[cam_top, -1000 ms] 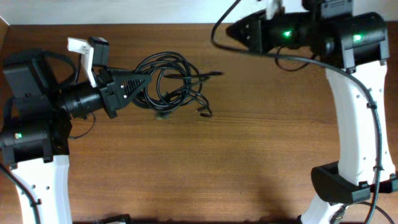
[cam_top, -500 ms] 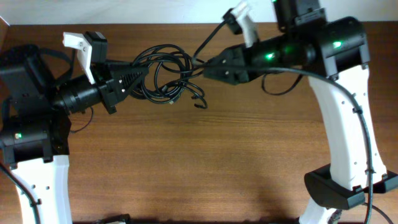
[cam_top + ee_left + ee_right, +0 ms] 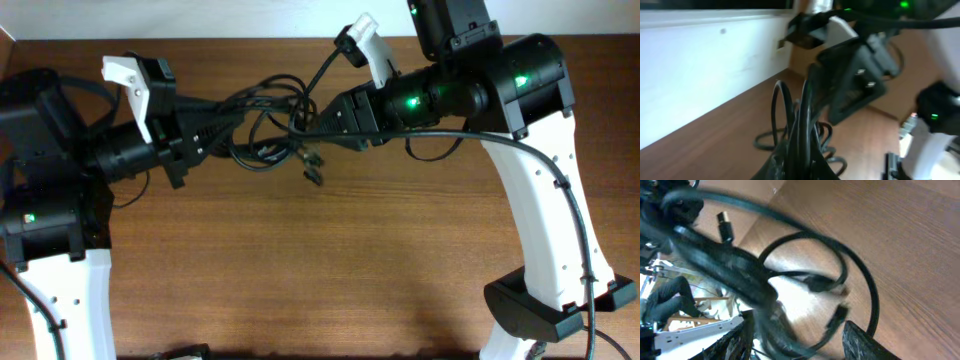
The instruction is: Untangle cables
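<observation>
The cables (image 3: pixel 268 118) are a tangle of thin black loops hanging between my two grippers near the table's back edge. Small plug ends (image 3: pixel 312 172) dangle below the tangle. My left gripper (image 3: pixel 218 124) is shut on the left side of the bundle. In the left wrist view the strands (image 3: pixel 804 115) rise straight out of my left gripper (image 3: pixel 802 162). My right gripper (image 3: pixel 322 122) meets the tangle from the right and is open. In the right wrist view blurred cables (image 3: pixel 815 282) run between its spread fingers (image 3: pixel 865 342), which do not pinch them.
The brown wooden table (image 3: pixel 330 270) stretches toward the front. A white wall (image 3: pixel 700 75) runs along the back edge. The right arm's own thicker black wire (image 3: pixel 330 65) arcs above the tangle. Both white arm bases stand at the front corners.
My right arm has swung in from the back right to the tangle and its gripper has opened. My left gripper has carried the bundle slightly back.
</observation>
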